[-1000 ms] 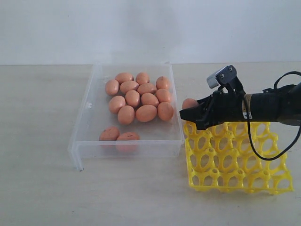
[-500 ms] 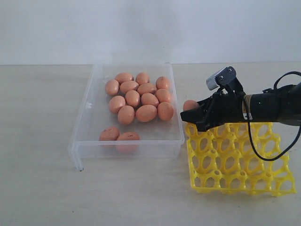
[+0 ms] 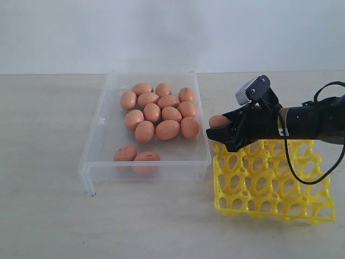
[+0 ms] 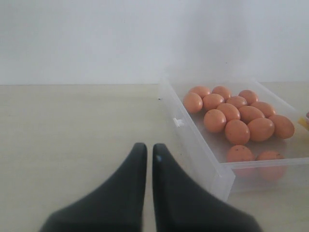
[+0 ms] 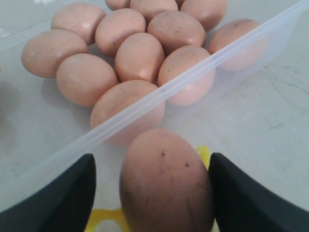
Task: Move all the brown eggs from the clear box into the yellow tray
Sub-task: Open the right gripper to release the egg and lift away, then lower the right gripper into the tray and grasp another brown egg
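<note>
Egg [image 5: 166,186] is sitting at the tray's [image 3: 269,189] corner nearest the box [image 3: 94,162], between the right gripper's [image 3: 221,132] spread fingers, with a gap showing on one side. The other eggs [image 3: 161,116] are lying in the box. The left gripper [image 4: 147,154] is hovering near the box, its fingers pressed together.

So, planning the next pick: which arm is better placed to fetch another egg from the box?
Right. The right gripper, open, hangs over the tray corner beside the box; the left gripper sits shut, back from it.
</note>
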Available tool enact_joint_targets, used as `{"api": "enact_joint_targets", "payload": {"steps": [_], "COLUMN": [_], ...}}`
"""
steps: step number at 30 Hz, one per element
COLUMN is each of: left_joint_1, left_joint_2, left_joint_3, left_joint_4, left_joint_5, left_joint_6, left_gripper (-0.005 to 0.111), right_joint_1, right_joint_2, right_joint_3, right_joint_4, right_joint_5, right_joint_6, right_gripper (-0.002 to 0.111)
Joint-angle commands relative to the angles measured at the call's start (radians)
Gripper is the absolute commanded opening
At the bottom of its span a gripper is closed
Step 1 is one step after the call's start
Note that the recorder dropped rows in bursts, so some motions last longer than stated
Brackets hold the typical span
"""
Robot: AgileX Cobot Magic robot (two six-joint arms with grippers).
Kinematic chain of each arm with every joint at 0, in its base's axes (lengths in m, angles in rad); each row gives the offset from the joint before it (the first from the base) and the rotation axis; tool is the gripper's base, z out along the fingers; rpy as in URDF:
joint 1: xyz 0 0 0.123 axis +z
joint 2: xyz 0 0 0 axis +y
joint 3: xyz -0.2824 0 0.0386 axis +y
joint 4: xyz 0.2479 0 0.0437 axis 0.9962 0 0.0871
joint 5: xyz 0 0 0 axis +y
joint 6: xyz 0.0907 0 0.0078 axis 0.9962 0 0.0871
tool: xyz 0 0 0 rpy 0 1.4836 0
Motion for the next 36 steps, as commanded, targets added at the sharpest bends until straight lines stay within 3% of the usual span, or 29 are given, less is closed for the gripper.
{"api": "enact_joint_targets", "payload": {"steps": [1, 10, 15, 17, 20, 22, 25, 30, 32, 34, 36], "left_joint_1": [0.004, 0.004, 0.004, 0.004, 0.004, 0.004, 0.004, 0.004, 0.004, 0.004, 0.004], "left_joint_2": [-0.002, -0.002, -0.002, -0.002, -0.002, -0.002, -0.002, -0.002, -0.002, -0.002, -0.002], "left_joint_3": [0.003, 0.003, 0.003, 0.003, 0.003, 0.003, 0.003, 0.003, 0.003, 0.003, 0.003], "left_joint_4": [-0.003, -0.003, -0.003, -0.003, -0.003, -0.003, -0.003, -0.003, -0.003, -0.003, -0.003], "left_joint_5": [0.0, 0.0, 0.0, 0.0, 0.0, 0.0, 0.0, 0.0, 0.0, 0.0, 0.0], "left_joint_6": [0.002, 0.002, 0.002, 0.002, 0.002, 0.002, 0.002, 0.002, 0.002, 0.002, 0.002], "left_gripper": [0.004, 0.004, 0.004, 0.004, 0.004, 0.004, 0.004, 0.004, 0.004, 0.004, 0.004], "right_joint_1": [-0.001, -0.001, -0.001, -0.001, -0.001, -0.001, -0.001, 0.043, 0.102, 0.213, 0.289], "right_joint_2": [-0.003, -0.109, -0.189, -0.24, -0.326, -0.388, -0.455, -0.549, -0.579, -0.591, -0.589], "right_joint_3": [-0.004, -0.004, -0.004, -0.004, -0.004, -0.004, -0.004, -0.004, -0.016, -0.054, -0.066], "right_joint_4": [0.029, 0.228, 0.234, 0.234, 0.221, 0.143, -0.002, -0.082, -0.185, -0.509, -0.526], "right_joint_5": [-0.017, 0.007, 0.007, 0.019, 0.059, 0.108, 0.138, 0.169, 0.264, 0.421, 0.496], "right_joint_6": [-0.015, -0.064, -0.064, -0.042, 0.088, 0.169, 0.233, 0.361, 0.504, 0.828, 0.948], "right_gripper": [0.06, 0.06, 0.059, 0.052, 0.025, -0.001, 0.0, 0.0, 0.0, 0.0, 0.0]}}
